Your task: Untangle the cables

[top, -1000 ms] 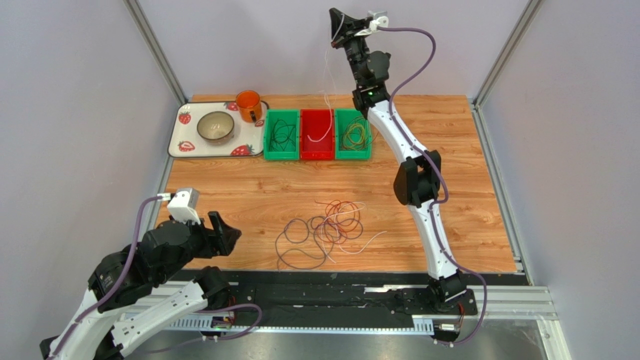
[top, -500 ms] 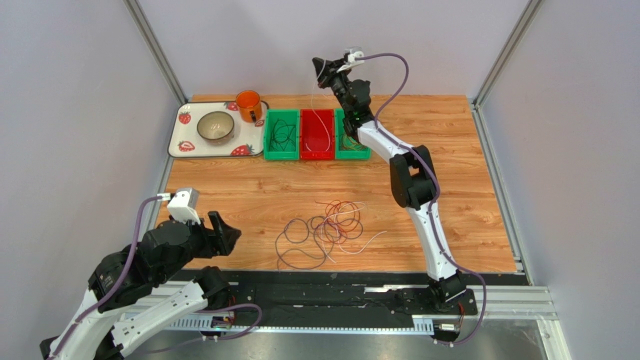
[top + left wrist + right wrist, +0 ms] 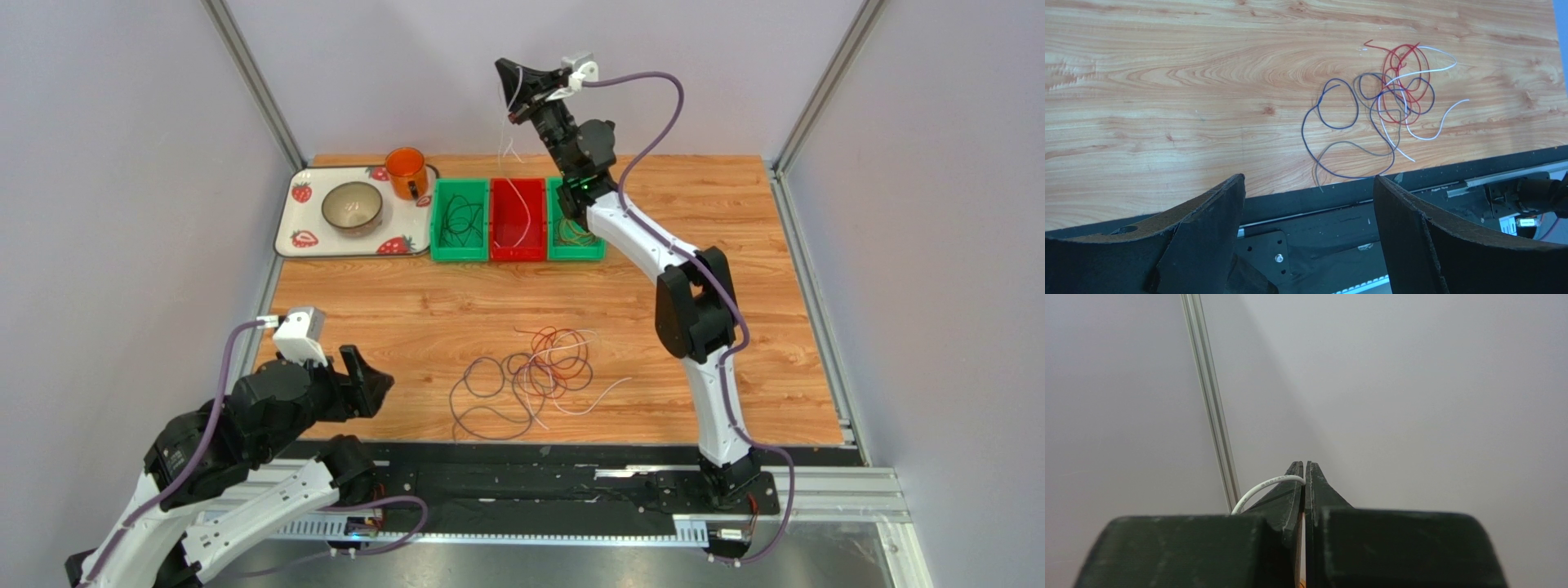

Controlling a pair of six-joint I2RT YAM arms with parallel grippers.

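Observation:
A tangle of thin cables (image 3: 534,374), red-brown, white and dark purple-black, lies in loose loops on the wooden table near its front edge; it also shows in the left wrist view (image 3: 1389,101). My right gripper (image 3: 509,86) is raised high over the bins at the back, shut on a white cable (image 3: 1263,489) that hangs down toward the red bin (image 3: 516,221). My left gripper (image 3: 1309,190) is open and empty, held well above the table at the front left, apart from the tangle.
Two green bins (image 3: 459,222) (image 3: 574,223) with coiled wires flank the red bin. A strawberry tray (image 3: 294,235) holds a bowl (image 3: 351,206), with an orange mug (image 3: 406,172) beside it. A black rail (image 3: 552,472) runs along the front edge.
My right gripper has swung a little left with the white cable, still in line with the red bin. The left arm and the tangle have not moved.

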